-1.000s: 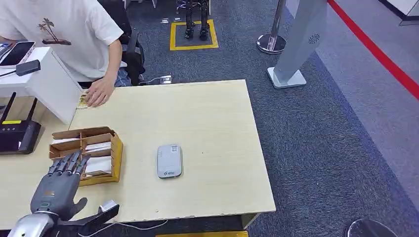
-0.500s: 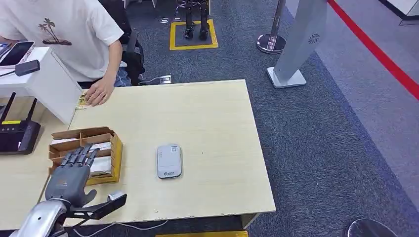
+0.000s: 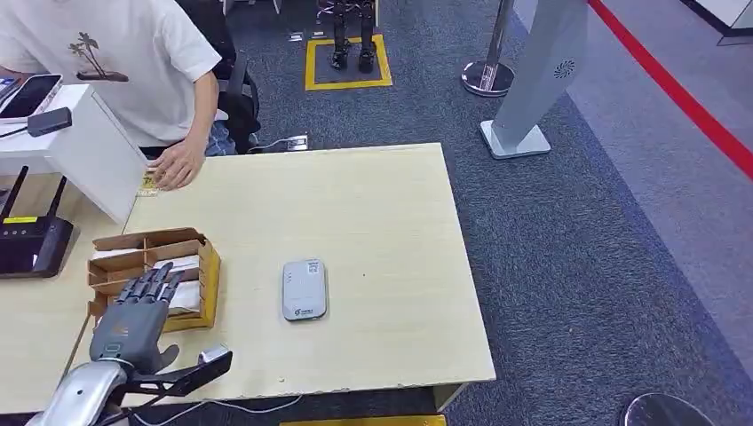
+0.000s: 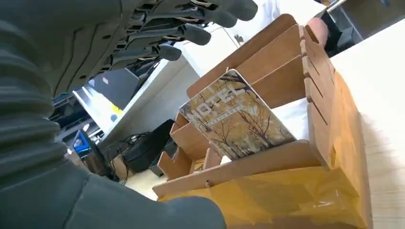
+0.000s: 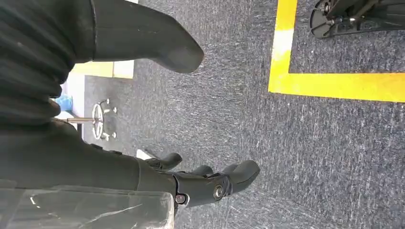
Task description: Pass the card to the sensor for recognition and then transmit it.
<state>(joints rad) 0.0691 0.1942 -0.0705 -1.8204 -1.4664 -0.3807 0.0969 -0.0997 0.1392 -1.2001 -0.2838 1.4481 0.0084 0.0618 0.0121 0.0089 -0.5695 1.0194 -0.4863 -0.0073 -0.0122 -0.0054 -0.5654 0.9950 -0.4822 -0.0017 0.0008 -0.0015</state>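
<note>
The left hand was observed above the near end of the wooden holder, fingers spread and extended, with nothing held. In the left wrist view the fingers were seen over the holder's compartments, apart from the card; no contact could be made out. The card, printed with trees and lettering, was found leaning tilted in a slot of the holder, its upper edge standing free above the divider. White cards or papers were noted in adjoining compartments.

The right hand was recorded hanging beside the body over the carpet, fingers loosely curled, holding nothing.

To the right of the holder, the sensor, a small grey unit, was seen lying flat on the surface, near the holder but apart from it, with nothing on it. At the far left corner of the surface a person's hand rested on a small item. A black router stood to the left of the holder.

Progress was judged to be at the opening stage: the card had not been grasped or lifted. Outstanding, by judgement, were the grip on the card, its withdrawal from the slot, its presentation over the sensor, and its handover, presumably to the person.
</note>
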